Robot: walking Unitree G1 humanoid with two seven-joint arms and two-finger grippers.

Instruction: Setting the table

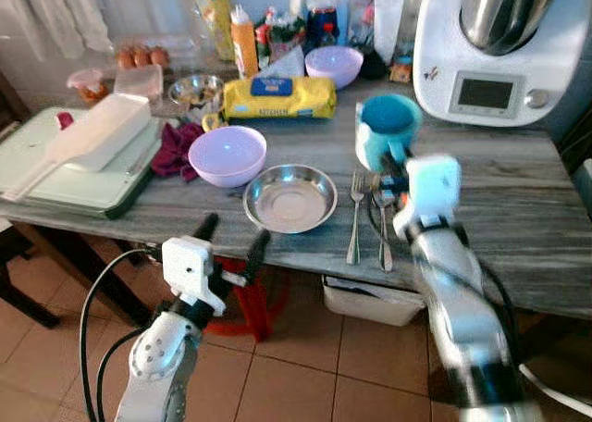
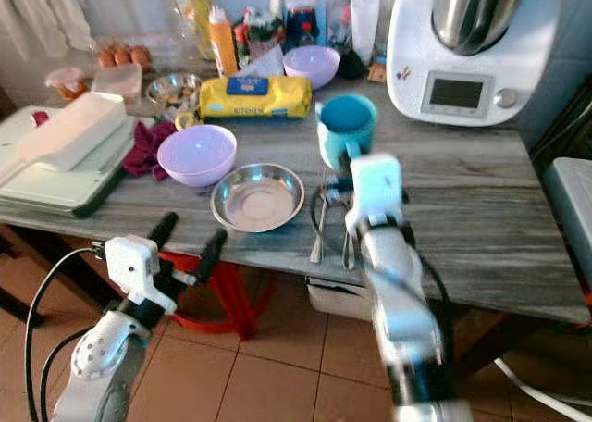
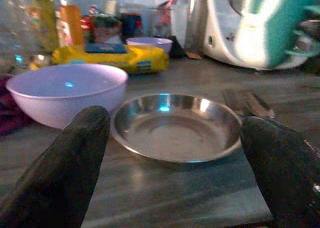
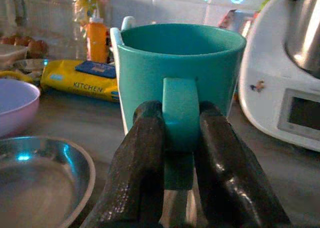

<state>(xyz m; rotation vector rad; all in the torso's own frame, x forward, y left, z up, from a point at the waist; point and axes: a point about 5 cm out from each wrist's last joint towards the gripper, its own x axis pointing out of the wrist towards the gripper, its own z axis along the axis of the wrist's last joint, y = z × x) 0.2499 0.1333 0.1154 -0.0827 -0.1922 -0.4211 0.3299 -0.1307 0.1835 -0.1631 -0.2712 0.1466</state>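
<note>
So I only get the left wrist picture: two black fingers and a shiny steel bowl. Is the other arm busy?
Observer: Yes. The right gripper has its fingers shut on the handle of a teal ceramic mug.
Operator: Where's that mug?
Observer: Just behind a steel fork and steel spoon that lie to the right of your round steel bowl.
Operator: Is my arm over the table?
Observer: Only just. The left gripper hovers at the front edge of the grey wooden table, fingers open.
</note>
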